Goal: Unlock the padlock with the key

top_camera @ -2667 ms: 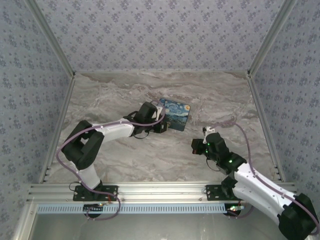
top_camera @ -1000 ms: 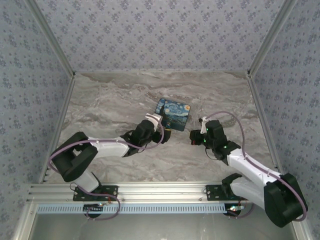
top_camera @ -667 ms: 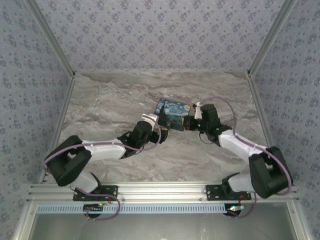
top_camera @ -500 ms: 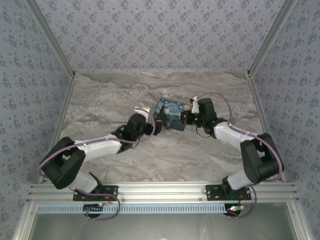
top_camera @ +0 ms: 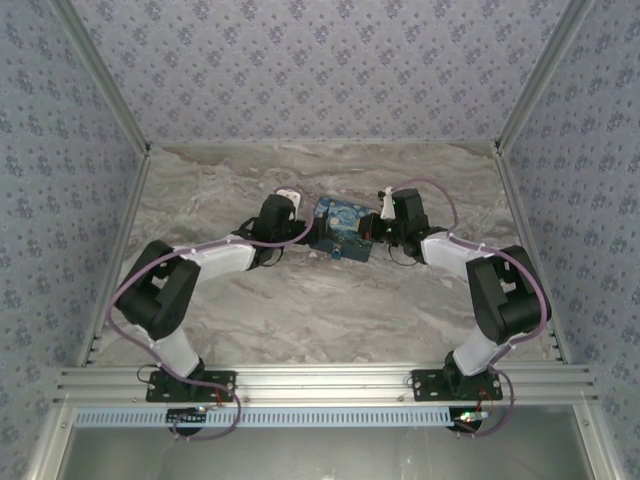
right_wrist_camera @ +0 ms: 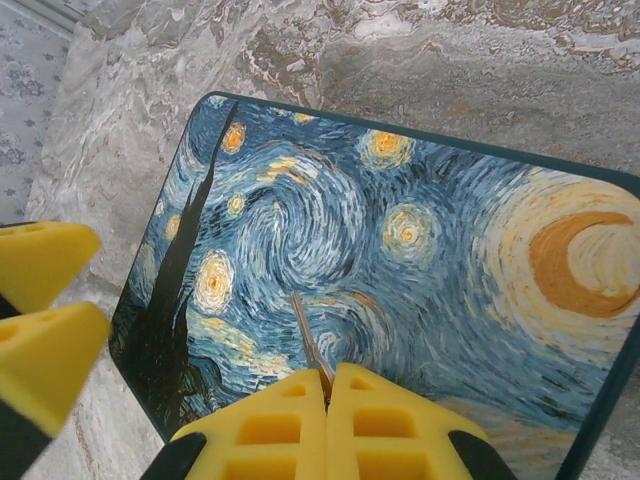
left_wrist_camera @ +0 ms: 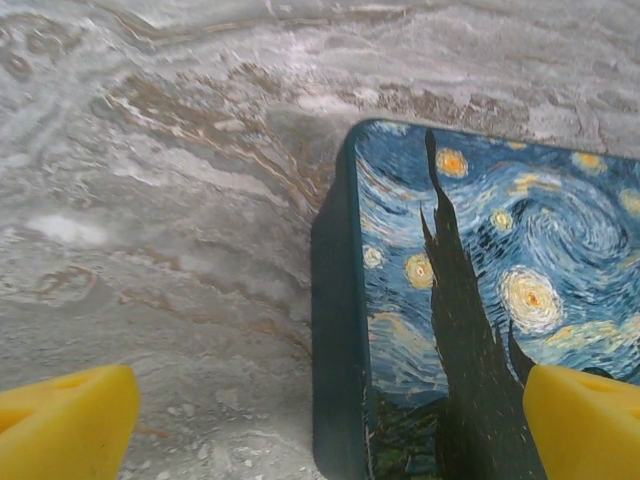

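Observation:
The blue-and-yellow swirly painted box (top_camera: 345, 228) lies flat on the marble table. My left gripper (top_camera: 306, 234) is open at the box's left end; in the left wrist view its yellow fingertips (left_wrist_camera: 70, 420) straddle the dark edge of the box (left_wrist_camera: 480, 280). My right gripper (right_wrist_camera: 327, 385) is shut on the key (right_wrist_camera: 308, 335), whose thin silvery blade sticks out over the painted lid (right_wrist_camera: 400, 230). In the top view the right gripper (top_camera: 372, 232) sits at the box's right end. The padlock is on the box's near side.
The marble table (top_camera: 300, 320) is walled by patterned panels at the back and both sides. A metal rail (top_camera: 320, 385) runs along the near edge. The left gripper's yellow fingers (right_wrist_camera: 45, 345) show at the left of the right wrist view.
Both arms have moved farther back from near the front of the box. The left gripper now sits at its left end, the right gripper with the key at its right end.

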`<control>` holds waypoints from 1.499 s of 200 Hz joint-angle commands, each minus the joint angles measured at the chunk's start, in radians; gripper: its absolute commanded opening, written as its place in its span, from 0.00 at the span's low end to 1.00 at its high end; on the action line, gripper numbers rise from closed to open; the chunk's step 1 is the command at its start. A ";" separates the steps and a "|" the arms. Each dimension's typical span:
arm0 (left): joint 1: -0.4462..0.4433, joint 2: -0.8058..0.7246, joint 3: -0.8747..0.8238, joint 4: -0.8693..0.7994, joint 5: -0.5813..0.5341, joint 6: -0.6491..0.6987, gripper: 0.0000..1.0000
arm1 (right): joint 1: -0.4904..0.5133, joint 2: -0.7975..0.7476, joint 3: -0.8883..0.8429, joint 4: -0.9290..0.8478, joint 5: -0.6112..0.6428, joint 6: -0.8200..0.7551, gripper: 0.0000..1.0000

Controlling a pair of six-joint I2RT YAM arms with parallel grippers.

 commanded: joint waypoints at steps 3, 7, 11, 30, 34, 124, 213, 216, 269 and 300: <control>0.001 0.036 0.033 -0.039 0.034 0.003 0.97 | 0.005 0.028 -0.012 -0.041 0.002 0.012 0.00; 0.001 0.040 0.036 -0.049 0.034 0.003 0.97 | 0.009 0.028 -0.016 -0.048 0.006 0.011 0.00; 0.001 0.045 0.038 -0.060 0.034 0.002 0.97 | 0.011 0.029 -0.018 -0.053 0.011 0.010 0.00; 0.001 0.049 0.034 -0.101 0.027 0.002 0.96 | 0.027 0.034 -0.031 -0.082 0.027 0.015 0.00; 0.001 0.048 0.032 -0.110 0.023 0.003 0.96 | 0.031 0.034 -0.032 -0.090 0.030 0.018 0.00; 0.003 -0.111 -0.143 -0.180 -0.019 0.016 0.96 | 0.162 -0.064 -0.115 -0.146 0.108 0.087 0.00; -0.026 -0.602 -0.427 -0.085 0.019 0.104 0.99 | 0.210 -0.083 -0.110 -0.145 0.152 0.103 0.00; -0.029 -0.618 -0.436 -0.091 0.021 0.103 0.99 | 0.210 -0.083 -0.105 -0.148 0.154 0.103 0.00; -0.193 -0.663 -0.495 -0.150 -0.039 0.047 0.98 | 0.212 -0.052 -0.078 -0.156 0.156 0.103 0.00; -0.219 -0.574 -0.428 -0.182 -0.035 0.064 0.97 | 0.219 -0.032 -0.079 -0.153 0.162 0.103 0.00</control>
